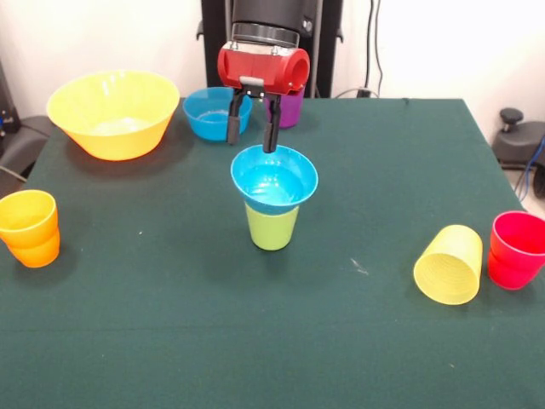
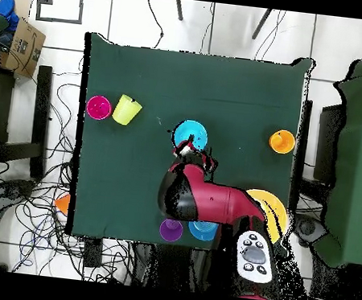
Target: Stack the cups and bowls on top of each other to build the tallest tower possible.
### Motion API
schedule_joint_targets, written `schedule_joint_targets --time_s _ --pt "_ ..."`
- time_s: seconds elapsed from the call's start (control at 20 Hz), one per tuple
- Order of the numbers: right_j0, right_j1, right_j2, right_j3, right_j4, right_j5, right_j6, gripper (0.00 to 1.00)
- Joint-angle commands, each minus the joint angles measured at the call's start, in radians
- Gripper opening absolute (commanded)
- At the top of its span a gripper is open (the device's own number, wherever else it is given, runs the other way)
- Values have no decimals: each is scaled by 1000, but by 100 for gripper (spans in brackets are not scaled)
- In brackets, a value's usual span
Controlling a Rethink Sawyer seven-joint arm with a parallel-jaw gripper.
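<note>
At the table's middle stands the tower: a small blue bowl (image 1: 274,177) (image 2: 191,132) seated in the mouth of an upright lime green cup (image 1: 272,227). My gripper (image 1: 252,138) (image 2: 193,151) hangs just behind and above the bowl's far rim. It is open, and nothing is between its black fingers (image 1: 232,126); one fingertip is close to the rim. A second blue bowl (image 1: 210,112) (image 2: 203,231) and a purple cup (image 1: 291,106) (image 2: 170,230) stand behind the gripper. A large yellow-orange bowl (image 1: 113,112) (image 2: 273,209) sits at the far left of the front view.
An orange cup (image 1: 30,227) (image 2: 282,140) stands near the left edge in the front view. On the right, a yellow cup (image 1: 449,264) (image 2: 127,110) lies on its side beside an upright red cup (image 1: 517,249) (image 2: 98,107). The green table (image 1: 170,341) ends just past them.
</note>
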Motion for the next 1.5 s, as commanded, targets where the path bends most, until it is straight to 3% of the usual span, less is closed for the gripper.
schedule_joint_targets --time_s 0.05,0.55,1.5 --pt "9 20 93 31 -44 69 28 100" --pt "-41 -29 139 42 -48 217 -40 100" --pt "-87 -3 108 60 -138 216 -58 100"
